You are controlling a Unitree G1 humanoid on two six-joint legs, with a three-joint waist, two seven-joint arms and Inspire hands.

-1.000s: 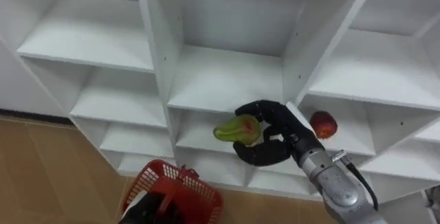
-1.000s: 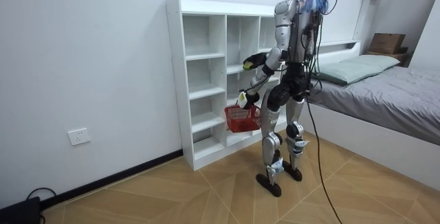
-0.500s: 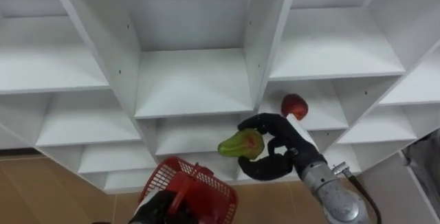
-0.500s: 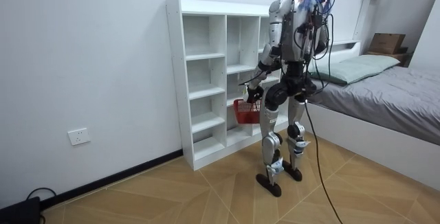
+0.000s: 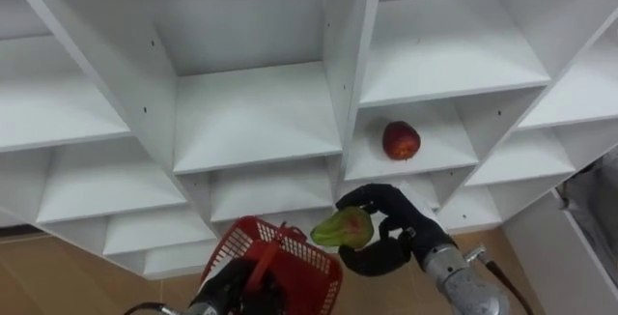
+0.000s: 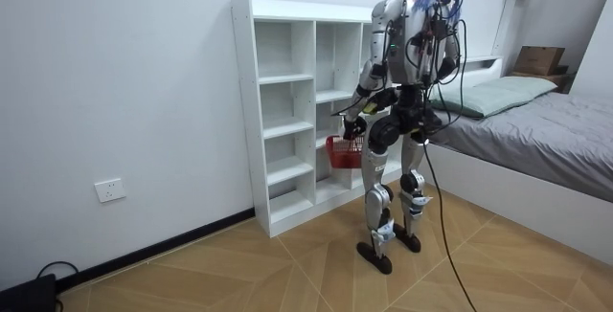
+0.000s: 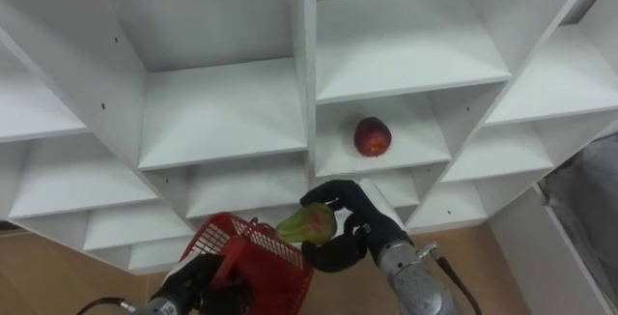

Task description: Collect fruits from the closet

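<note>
Fruit [image 5: 344, 228] in right robot hand [image 5: 407, 230], red basket [image 5: 307, 274] in left robot hand [image 5: 228, 284]

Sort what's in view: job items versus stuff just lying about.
Job:
green fruit, held in the right robot hand
red fruit, on a shelf of the closet
red basket, handle in the left robot hand

Lying about:
bed
pillow
wall socket

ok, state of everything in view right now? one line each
green fruit, gripped in the right hand, just above the basket's rim, not yet in it
right hand, shut on the green fruit
red basket, hanging by its handle from the left hand, contents hidden
left hand, shut on the basket's handle
red fruit, resting on a shelf, untouched
closet, open-fronted
</note>
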